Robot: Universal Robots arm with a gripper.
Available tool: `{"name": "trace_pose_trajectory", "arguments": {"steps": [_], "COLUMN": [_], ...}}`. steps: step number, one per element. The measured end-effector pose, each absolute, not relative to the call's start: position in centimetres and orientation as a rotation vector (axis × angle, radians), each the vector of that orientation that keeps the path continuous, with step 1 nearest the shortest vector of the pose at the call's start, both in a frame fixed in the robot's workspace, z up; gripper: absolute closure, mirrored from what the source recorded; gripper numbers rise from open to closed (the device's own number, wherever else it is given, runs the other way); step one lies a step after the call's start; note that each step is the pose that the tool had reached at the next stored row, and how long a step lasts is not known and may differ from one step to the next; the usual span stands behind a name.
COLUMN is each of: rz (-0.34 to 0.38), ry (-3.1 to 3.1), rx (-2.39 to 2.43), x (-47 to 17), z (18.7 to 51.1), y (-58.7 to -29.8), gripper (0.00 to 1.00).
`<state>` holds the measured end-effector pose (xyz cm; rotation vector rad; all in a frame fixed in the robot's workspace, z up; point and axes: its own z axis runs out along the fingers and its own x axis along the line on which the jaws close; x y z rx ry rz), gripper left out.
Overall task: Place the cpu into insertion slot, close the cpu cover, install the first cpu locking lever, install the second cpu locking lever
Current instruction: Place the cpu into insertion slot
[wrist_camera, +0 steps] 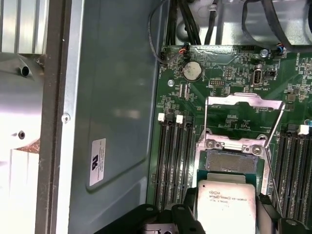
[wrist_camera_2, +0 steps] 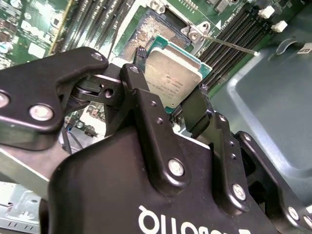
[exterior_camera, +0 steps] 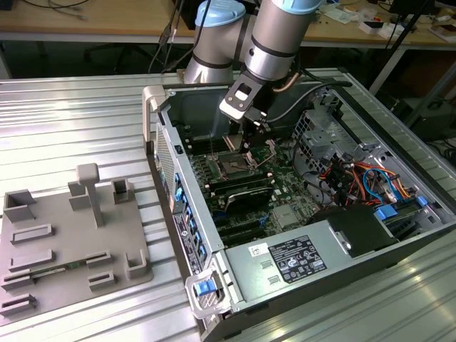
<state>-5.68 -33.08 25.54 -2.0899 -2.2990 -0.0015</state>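
My gripper (wrist_camera_2: 168, 92) is shut on the cpu (wrist_camera_2: 173, 73), a flat silver-grey square chip on a green base, one black finger (wrist_camera_2: 195, 112) on each side. In the first wrist view the cpu (wrist_camera: 226, 207) hangs just short of the insertion slot (wrist_camera: 231, 161), which lies uncovered with its contact field showing. The cpu cover (wrist_camera: 243, 100) is swung open, away from the slot. A thin locking lever (wrist_camera: 274, 141) stands raised beside the slot. In the exterior view the gripper (exterior_camera: 251, 134) hovers a little above the slot (exterior_camera: 234, 165) inside the open computer case.
Long black memory slots (wrist_camera: 170, 156) flank the socket on both sides. The case's grey wall (wrist_camera: 112, 97) runs close by. Cables and a drive cage (exterior_camera: 342, 153) fill the exterior view's right. A grey fixture plate (exterior_camera: 64, 242) lies on the table at the exterior view's left.
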Motion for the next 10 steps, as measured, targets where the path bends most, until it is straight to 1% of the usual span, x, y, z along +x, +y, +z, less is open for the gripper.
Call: {"name": "trace_pose_trajectory", "arguments": {"steps": [10], "rz": [0.000], "ry": [-2.298], "rx": [-2.089], "x": [-5.70], "z": [24.67], "y": [-32.75], "gripper": [0.45]}}
